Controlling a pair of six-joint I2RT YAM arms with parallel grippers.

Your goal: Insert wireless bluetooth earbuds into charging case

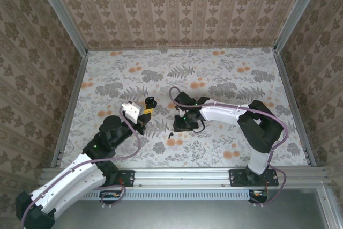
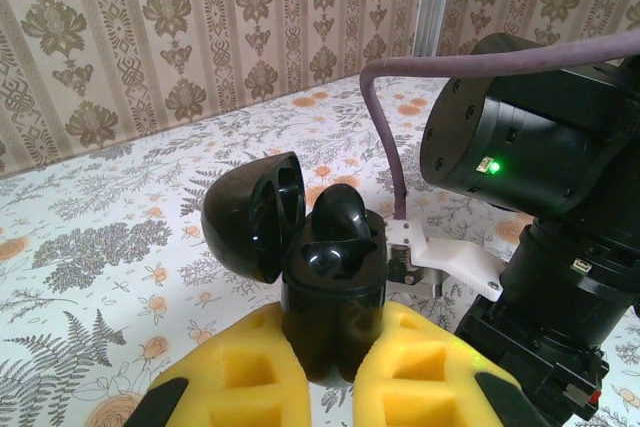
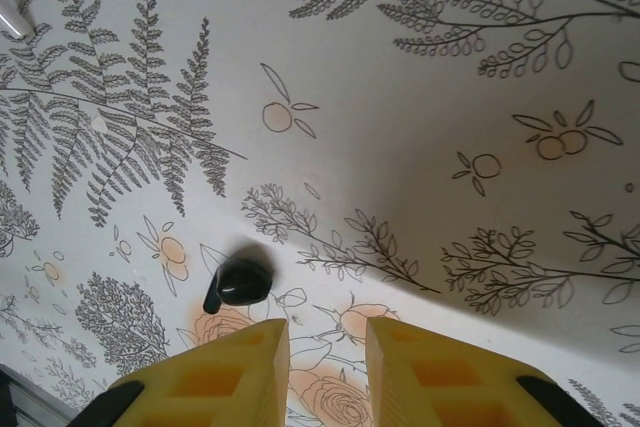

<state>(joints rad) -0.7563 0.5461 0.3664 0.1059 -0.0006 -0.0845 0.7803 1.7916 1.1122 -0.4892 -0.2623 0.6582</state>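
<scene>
**Case clamped on the left, one earbud loose by the right**

From the top camera, I have the left gripper [image 1: 146,112] closed on the black charging case [image 1: 150,102], a little left of the middle of the floral table [image 1: 241,79]. The right gripper [image 1: 179,125] sits low over the table just to the right of the case. The loose earbud [image 1: 170,134], a tiny black hook, lies on the tabletop near that gripper, on the side towards the arm bases.

On the left wrist camera, the yellow pads [image 2: 230,377] press both sides of the case body [image 2: 330,297], which stands upright. Its lid [image 2: 250,217] is swung open to the left. A rounded black piece, which I take for the seated earbud [image 2: 340,212], rests in the open top. The right arm [image 2: 540,147] is close behind.

On the right wrist camera, the right gripper [image 3: 327,367] has its yellow fingers apart with nothing between them. The loose earbud [image 3: 238,282] lies on the table just past the left-hand finger's tip, to one side of the gap.
</scene>
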